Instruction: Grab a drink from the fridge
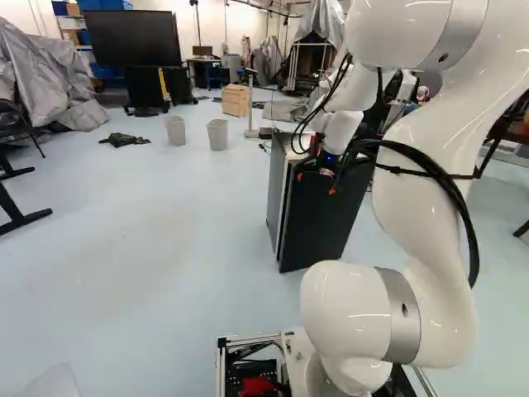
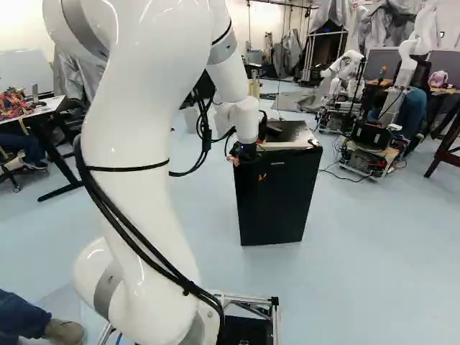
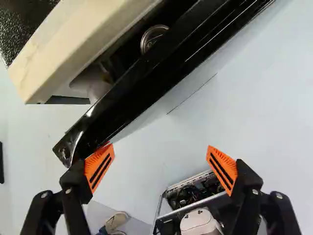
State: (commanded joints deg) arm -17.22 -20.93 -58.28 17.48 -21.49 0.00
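White and very big, the robot arm (image 1: 421,223) bends down the right side of the left base view. It reaches to the small black fridge (image 2: 277,208), near the middle of the right base view. The fridge door (image 3: 142,83) is a bit open. The wrist view shows a round silver can top (image 3: 152,39) in the dark gap behind the door, ahead of the jaws (image 3: 160,153). That looks like the drink, and it is inside the fridge.

The jaws are spread wide with nothing pinched in them. One orange pad (image 3: 100,166) is right by the end of the door. I can't tell if it touches.

I think the door has to swing out more first. If the arm pushes the wrong way, the door could bang shut. If the pad only has the very edge, it could slip off. A hard pull could drag or tip the whole fridge. A fast pull could shake the can and make it fall. The loose black cables (image 1: 470,231) could catch on the door too, if the arm turns close to it.
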